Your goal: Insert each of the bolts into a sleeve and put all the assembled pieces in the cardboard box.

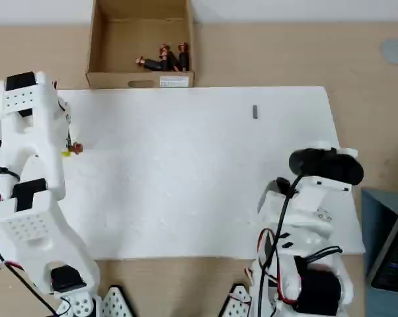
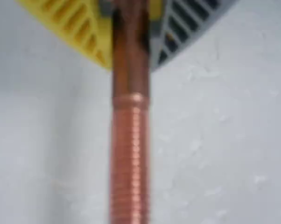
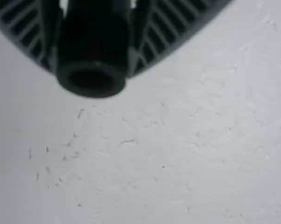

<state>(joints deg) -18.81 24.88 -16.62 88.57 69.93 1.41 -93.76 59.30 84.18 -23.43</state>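
My left gripper (image 2: 130, 44) is shut on a copper bolt (image 2: 129, 140), whose threaded end sticks out over the white mat. In the high view the bolt's tip (image 1: 77, 149) pokes out from the left arm at the mat's left edge. A black sleeve (image 3: 91, 60) is clamped in my right gripper (image 3: 93, 39), its open bore facing outward just above the mat. That arm (image 1: 315, 191) stands at the mat's right side. The cardboard box (image 1: 106, 79) at the back holds assembled pieces (image 1: 166, 59). A small grey strip (image 1: 255, 111) lies on the mat's far right part.
The white mat (image 1: 186, 178) covers the table's middle between the two arms. A grey round object (image 1: 397, 51) sits at the far right corner, and a dark device (image 1: 387, 244) lies off the mat's right edge.
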